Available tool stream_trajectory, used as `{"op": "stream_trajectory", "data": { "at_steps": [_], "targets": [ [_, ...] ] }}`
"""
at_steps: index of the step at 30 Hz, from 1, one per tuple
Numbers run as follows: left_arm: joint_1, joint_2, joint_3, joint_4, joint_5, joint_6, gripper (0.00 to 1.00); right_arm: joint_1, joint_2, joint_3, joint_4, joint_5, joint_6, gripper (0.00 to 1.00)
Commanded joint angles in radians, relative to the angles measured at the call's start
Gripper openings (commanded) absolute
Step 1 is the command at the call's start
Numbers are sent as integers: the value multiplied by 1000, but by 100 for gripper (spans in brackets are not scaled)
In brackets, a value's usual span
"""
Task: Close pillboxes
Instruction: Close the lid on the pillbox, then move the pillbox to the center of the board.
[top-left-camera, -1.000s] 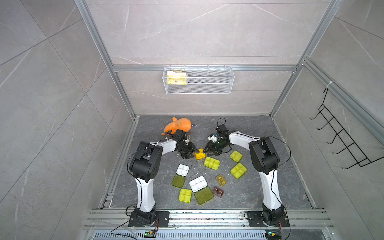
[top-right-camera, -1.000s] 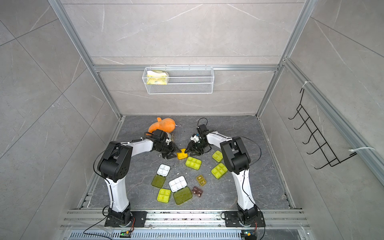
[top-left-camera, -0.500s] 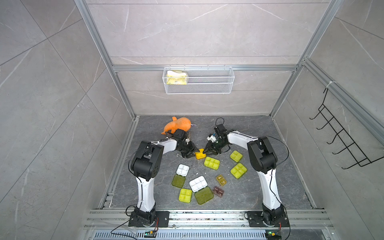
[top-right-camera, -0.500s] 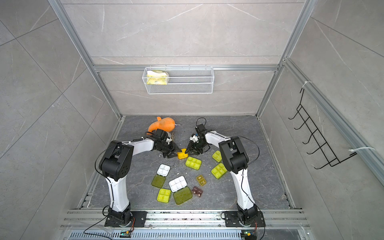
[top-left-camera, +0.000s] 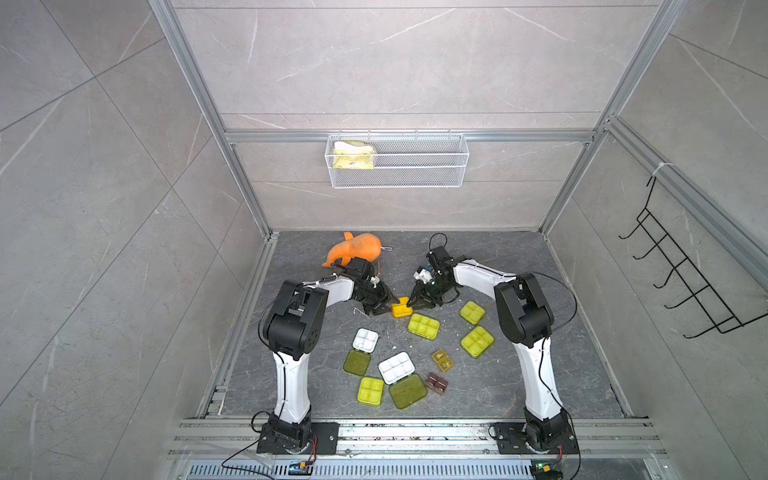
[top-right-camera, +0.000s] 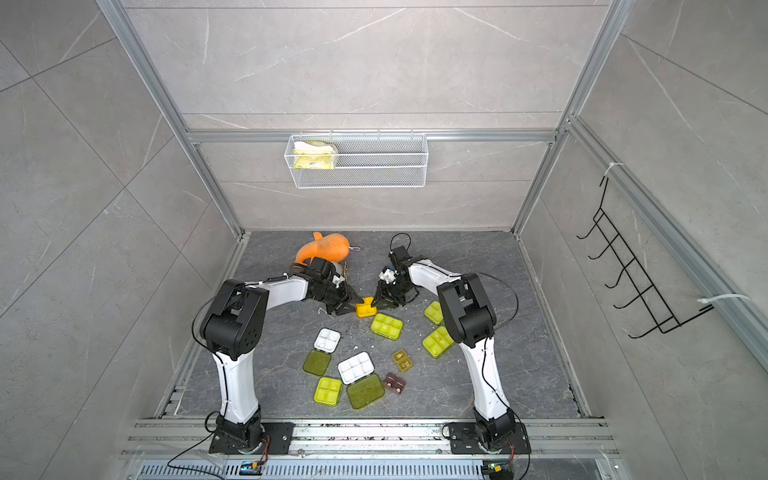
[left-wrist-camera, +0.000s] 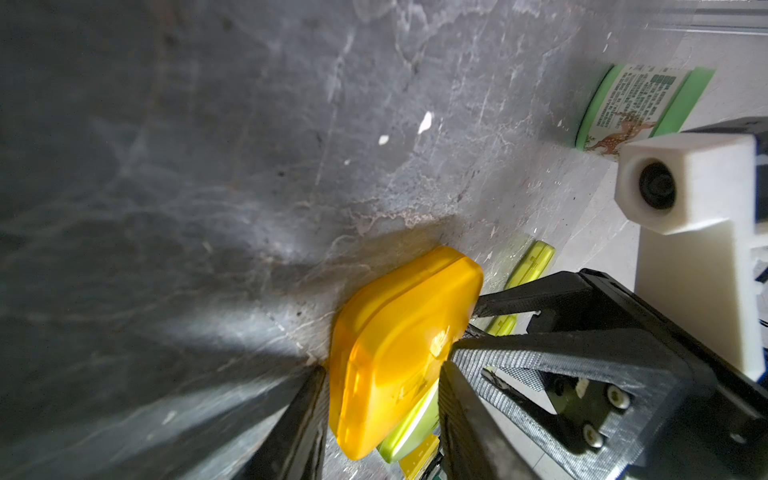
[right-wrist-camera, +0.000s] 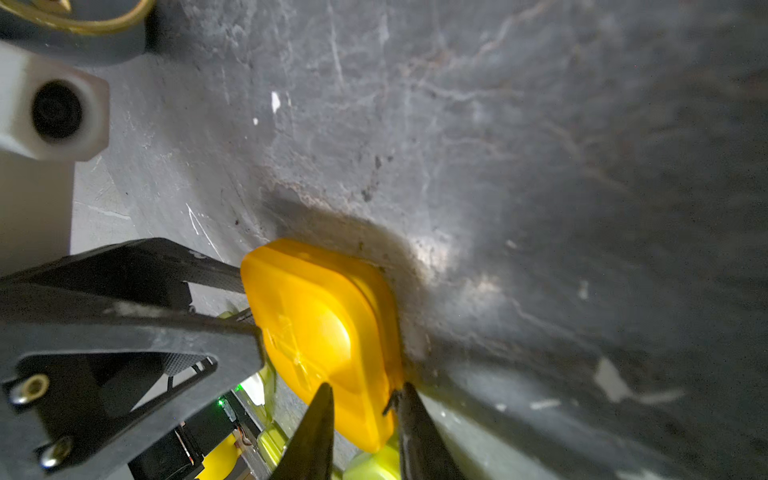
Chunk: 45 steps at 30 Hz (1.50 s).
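The orange pillbox (top-left-camera: 401, 309) (top-right-camera: 365, 309) sits between both arms at mid-floor, its lid down on its base. My left gripper (left-wrist-camera: 382, 370) (top-left-camera: 383, 306) has a finger on either side of it. My right gripper (right-wrist-camera: 365, 388) (top-left-camera: 417, 304) pinches its opposite edge across lid and base. Closed yellow-green pillboxes lie in both top views (top-left-camera: 423, 326) (top-left-camera: 472, 312) (top-left-camera: 477, 341) (top-left-camera: 370, 390). Two white trays (top-left-camera: 365, 338) (top-left-camera: 397, 367) lie open, their lids (top-left-camera: 356, 362) (top-left-camera: 408, 390) flat beside them. A small amber box (top-left-camera: 441, 360) lies open.
An orange plush toy (top-left-camera: 353, 249) lies behind the left arm. A green-lidded jar (left-wrist-camera: 640, 108) stands near the right arm. A small brown box (top-left-camera: 436, 382) lies near the front. A wire basket (top-left-camera: 397, 160) hangs on the back wall, a hook rack (top-left-camera: 681, 282) on the right wall.
The right gripper's jaws have narrowed onto the orange pillbox's edge. The left jaws have come in slightly. Both arms have barely moved.
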Motion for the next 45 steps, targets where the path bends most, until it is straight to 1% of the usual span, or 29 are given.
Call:
{"op": "stream_trajectory", "data": {
  "at_steps": [1,6,9,16,18,25,31,32,35,38,41,45],
  "targets": [
    [4,25,19,-7,-6,8,46,5,45,-2,-67,101,-19,28],
    [5,22,23,-14,-12,9,46,5,28,5,-50,83,-22,36],
    [5,24,26,-20,-13,13,47,5,31,33,-50,74,-25,39],
    [5,25,26,-24,-13,13,47,6,90,109,-75,70,-28,40],
    [6,24,26,-27,-13,13,46,5,99,120,-77,69,-26,39],
    [5,24,23,-24,-13,12,46,5,102,114,-81,69,-30,28],
    [5,22,18,-24,-11,13,46,6,86,97,-75,76,-28,27],
    [5,20,15,-24,-11,13,46,6,85,97,-75,75,-27,28],
    [5,11,5,-21,-13,16,46,5,68,101,-78,79,-26,36],
    [7,5,-7,-16,-15,14,46,5,43,110,-82,80,-34,42],
    [7,1,-14,-17,-15,17,46,6,13,101,-78,74,-39,45],
    [7,-5,-14,-26,-16,25,47,6,-30,45,-52,46,-39,49]
  ]
}}
